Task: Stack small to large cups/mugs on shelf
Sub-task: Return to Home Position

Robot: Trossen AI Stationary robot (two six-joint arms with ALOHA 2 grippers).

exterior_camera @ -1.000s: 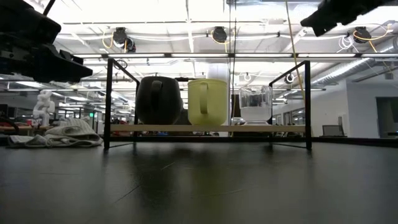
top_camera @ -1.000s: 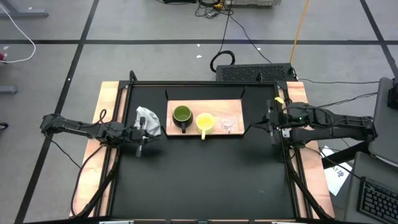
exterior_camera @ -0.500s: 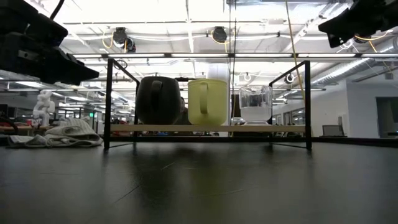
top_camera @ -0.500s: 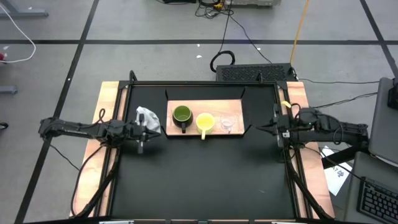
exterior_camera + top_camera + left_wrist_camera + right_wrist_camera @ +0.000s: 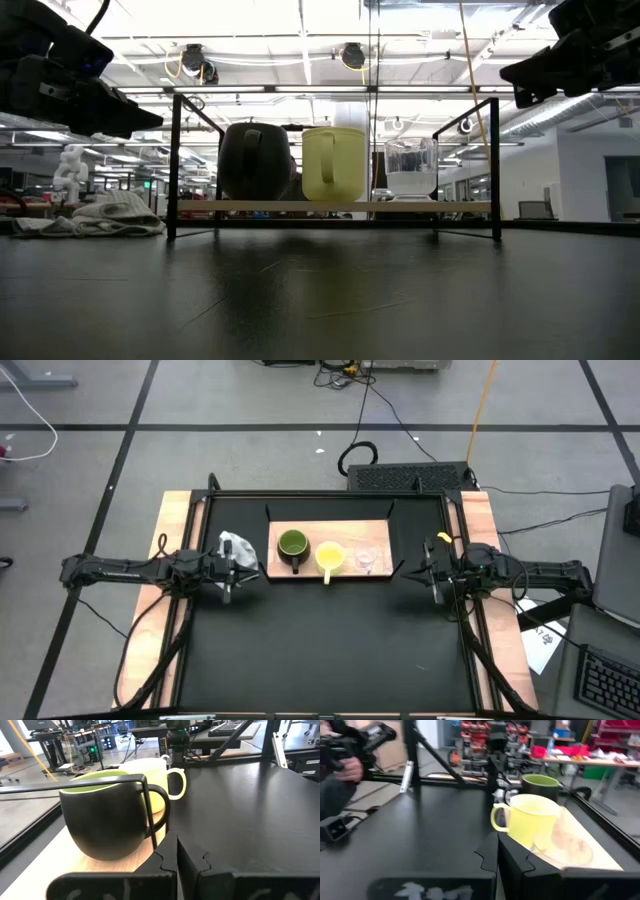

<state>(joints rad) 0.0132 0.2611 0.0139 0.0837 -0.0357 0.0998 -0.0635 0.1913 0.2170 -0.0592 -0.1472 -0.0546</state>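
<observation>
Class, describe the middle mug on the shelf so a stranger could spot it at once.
On the black table, find the light wooden shelf near its far edge, holding three vessels in a row. The middle one is the bright yellow mug, between a dark mug with a green inside and a clear glass cup.

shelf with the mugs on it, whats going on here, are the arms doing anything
Nothing is being held right now. The olive-green mug, yellow mug and glass cup stand in a row on the shelf. The left tool hovers shut and empty off the shelf's left end, beside the cloth wad; the right tool hovers shut and empty off its right end.
</observation>
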